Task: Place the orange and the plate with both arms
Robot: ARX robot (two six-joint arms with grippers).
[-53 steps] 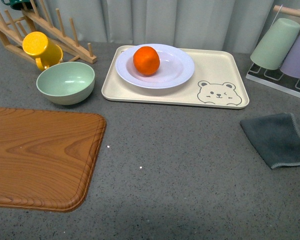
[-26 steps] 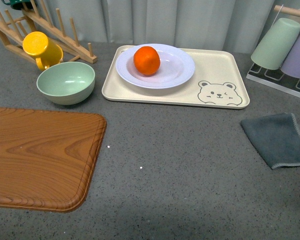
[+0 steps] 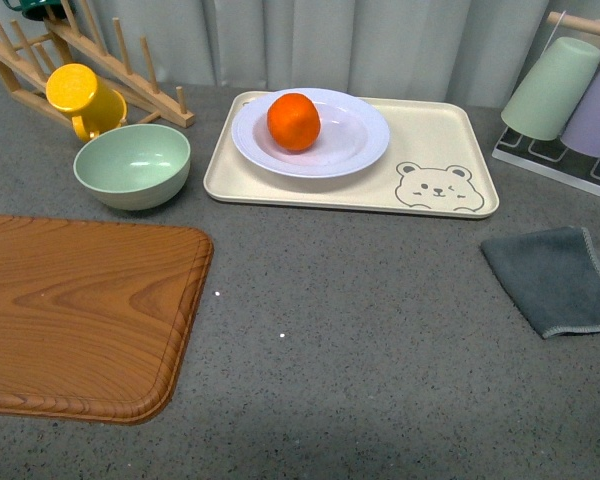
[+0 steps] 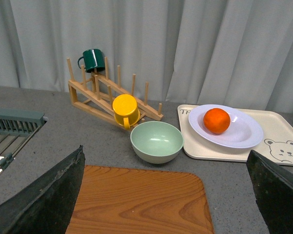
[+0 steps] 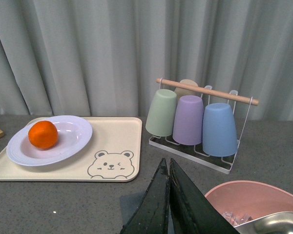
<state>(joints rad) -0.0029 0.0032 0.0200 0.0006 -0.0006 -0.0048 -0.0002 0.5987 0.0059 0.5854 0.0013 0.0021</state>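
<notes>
The orange (image 3: 293, 121) rests inside the white-lavender plate (image 3: 355, 140), which sits on the left half of the beige bear tray (image 3: 435, 140). Neither arm shows in the front view. In the left wrist view the orange (image 4: 217, 121) lies on the plate (image 4: 244, 134) far ahead, and my left gripper (image 4: 168, 195) is open, its dark fingers (image 4: 49, 197) spread wide above the wooden board (image 4: 136, 200). From the right wrist the orange (image 5: 43, 134) and plate (image 5: 71, 139) appear far off, and my right gripper (image 5: 167, 168) is shut with nothing in it.
A pale green bowl (image 3: 132, 164) and a yellow mug (image 3: 80, 97) on a wooden rack (image 3: 120, 70) stand left of the tray. A grey cloth (image 3: 558, 278) lies at right, below a cup rack (image 3: 570, 100). A pink basin (image 5: 254, 202) sits near my right gripper.
</notes>
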